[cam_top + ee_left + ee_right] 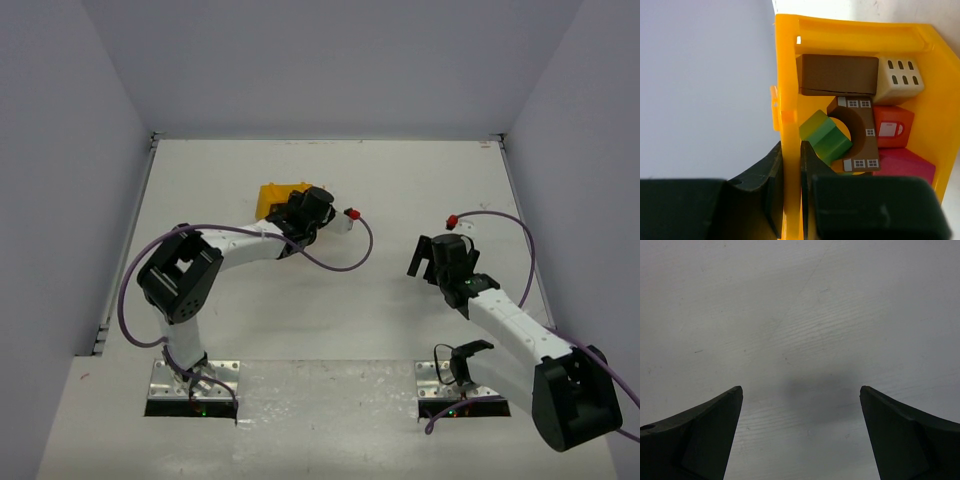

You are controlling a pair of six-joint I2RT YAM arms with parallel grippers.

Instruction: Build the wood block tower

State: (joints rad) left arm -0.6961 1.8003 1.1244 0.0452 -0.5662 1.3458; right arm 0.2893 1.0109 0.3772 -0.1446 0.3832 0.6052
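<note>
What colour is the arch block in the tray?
Arch block: brown with white windows, best in left wrist view.
</note>
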